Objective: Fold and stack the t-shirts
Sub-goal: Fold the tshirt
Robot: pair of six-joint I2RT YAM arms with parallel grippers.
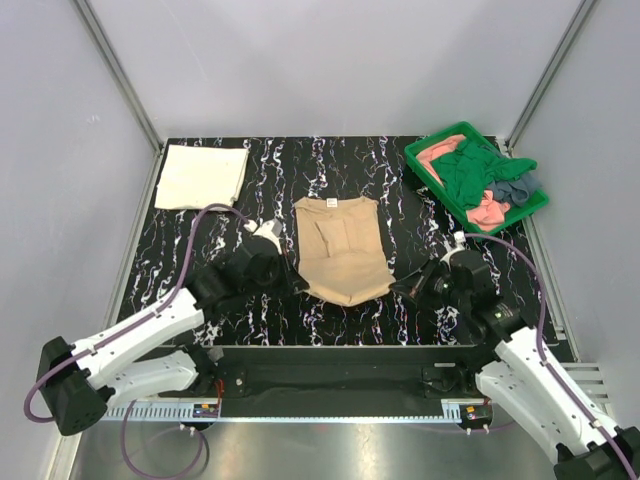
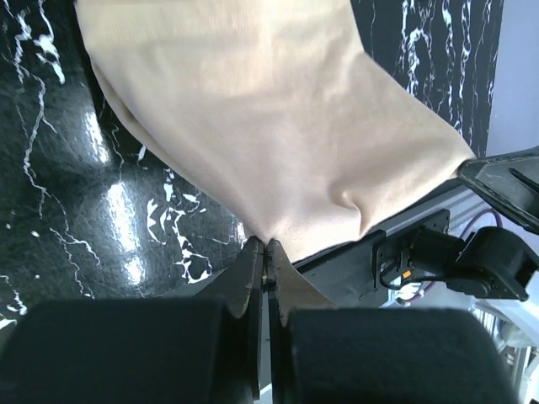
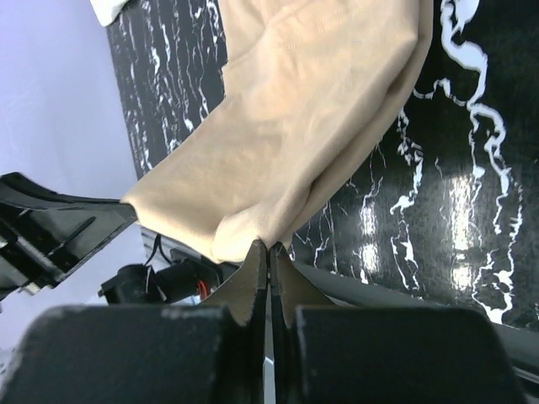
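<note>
Top view: the tan t-shirt [image 1: 342, 250] lies at the centre of the black marbled bench [image 1: 270, 160]. Its collar points to 12 o'clock and its sleeves are folded inward, so the outline is a narrow panel.

The left pincer [image 1: 297, 284] meets the shirt at its 7 o'clock corner, and the right pincer [image 1: 396, 288] meets it at its 5 o'clock corner.

Left wrist view: the left pincer [image 2: 265, 246] has its fingers pressed together, pinching the tan hem at their tips. The cloth spreads away from them toward 12 o'clock.

Right wrist view: the right pincer [image 3: 269, 247] is likewise closed on a fold of the tan hem.

A cream-white t-shirt [image 1: 202, 176] lies folded flat at 10 o'clock on the bench, well apart from the tan one.

At 2 o'clock a green plastic tray [image 1: 425, 150] holds a dark green t-shirt [image 1: 470, 170], a salmon-pink t-shirt [image 1: 487, 210] and a grey-blue t-shirt [image 1: 515, 188], all crumpled together. The dark green one hangs over the rim.
</note>
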